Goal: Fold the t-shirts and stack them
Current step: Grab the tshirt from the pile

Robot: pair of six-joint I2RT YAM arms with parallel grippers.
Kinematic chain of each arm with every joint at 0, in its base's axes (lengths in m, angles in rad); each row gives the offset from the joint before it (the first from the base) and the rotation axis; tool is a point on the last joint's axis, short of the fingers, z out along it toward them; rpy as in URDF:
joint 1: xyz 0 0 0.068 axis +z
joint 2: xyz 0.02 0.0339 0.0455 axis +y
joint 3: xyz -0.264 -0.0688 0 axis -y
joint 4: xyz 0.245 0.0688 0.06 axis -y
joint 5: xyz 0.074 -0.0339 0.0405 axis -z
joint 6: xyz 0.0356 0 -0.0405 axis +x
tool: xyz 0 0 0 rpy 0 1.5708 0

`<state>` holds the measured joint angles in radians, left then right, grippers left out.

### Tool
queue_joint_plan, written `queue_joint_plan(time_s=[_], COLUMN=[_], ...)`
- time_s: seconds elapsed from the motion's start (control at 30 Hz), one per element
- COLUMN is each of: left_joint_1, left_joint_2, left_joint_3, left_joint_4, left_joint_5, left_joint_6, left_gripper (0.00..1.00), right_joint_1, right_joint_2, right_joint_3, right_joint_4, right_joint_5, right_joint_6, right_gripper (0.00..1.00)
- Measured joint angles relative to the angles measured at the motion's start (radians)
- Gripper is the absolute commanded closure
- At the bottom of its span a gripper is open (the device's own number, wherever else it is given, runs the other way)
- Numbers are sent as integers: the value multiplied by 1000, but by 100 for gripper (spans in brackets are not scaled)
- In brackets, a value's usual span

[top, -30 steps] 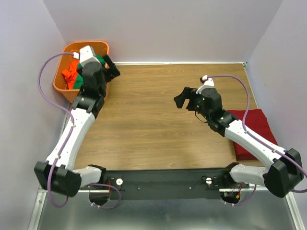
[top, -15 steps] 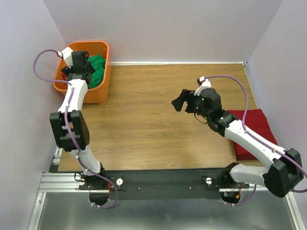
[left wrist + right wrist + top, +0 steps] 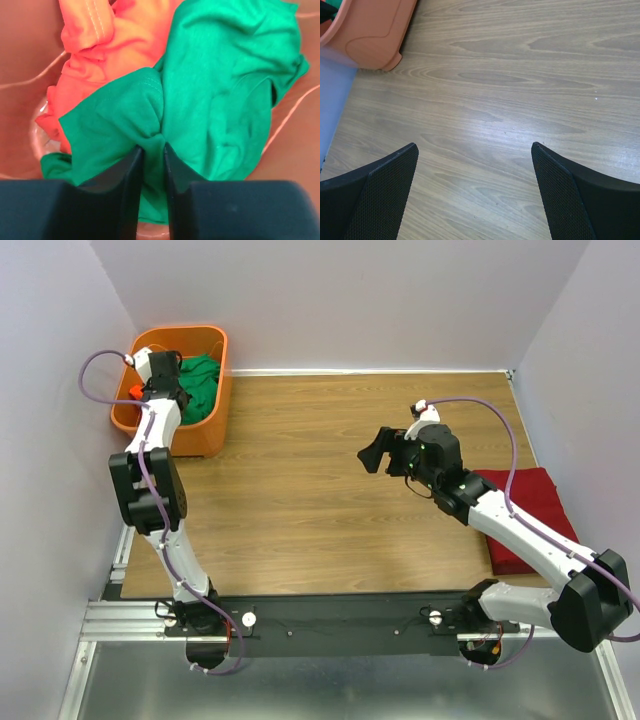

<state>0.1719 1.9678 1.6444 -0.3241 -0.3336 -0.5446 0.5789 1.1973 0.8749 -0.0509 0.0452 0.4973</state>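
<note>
Three plain pale walls (image 3: pixel 350 300) close in one wood-grain table (image 3: pixel 320 490), which fills the middle of the top view, with a black mounting bar (image 3: pixel 350 620) and a strip of bare metal along the lower edge. Two white and black arms rise from that bar. The left arm (image 3: pixel 150 490) runs up the left side of the frame to the upper left corner, and the right arm (image 3: pixel 520 530) slants from the lower right toward the centre; each trails one purple cable. One orange plastic basket (image 3: pixel 205 435) sits at the table's upper left corner. There are three t-shirts. The dark red t-shirt (image 3: pixel 545 495) lies folded flat at the right edge of the table, partly under the right arm. The green t-shirt (image 3: pixel 225 90) is crumpled inside the basket, and the orange t-shirt (image 3: pixel 110 45) is bunched just beside it and partly under it, toward the upper left of the left wrist view. The left gripper (image 3: pixel 152 147) reaches down into the basket, its jaws drawn close together and pinching a gathered fold of the green t-shirt between them. The right gripper (image 3: pixel 475 147) hangs over bare wood near the table's middle, its jaws spread wide with nothing between them.
</note>
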Motion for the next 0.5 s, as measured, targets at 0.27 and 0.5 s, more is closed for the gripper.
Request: queue_joint_plan(time_s=[0.27, 0.5], left_joint_1=[6, 6], left_joint_2=[0, -40], left_joint_3=[46, 214], left_joint_4=[-19, -68], left_joint_5=[41, 95], left_joint_6=[19, 32], left_gripper=[100, 100], right_joint_1=[0, 0], right_joint_2=[0, 0], right_joint_3=[0, 0], right_joint_4=[-1, -3], right_joint_5=[0, 0], right_joint_6=[0, 0], right_gripper=[0, 0])
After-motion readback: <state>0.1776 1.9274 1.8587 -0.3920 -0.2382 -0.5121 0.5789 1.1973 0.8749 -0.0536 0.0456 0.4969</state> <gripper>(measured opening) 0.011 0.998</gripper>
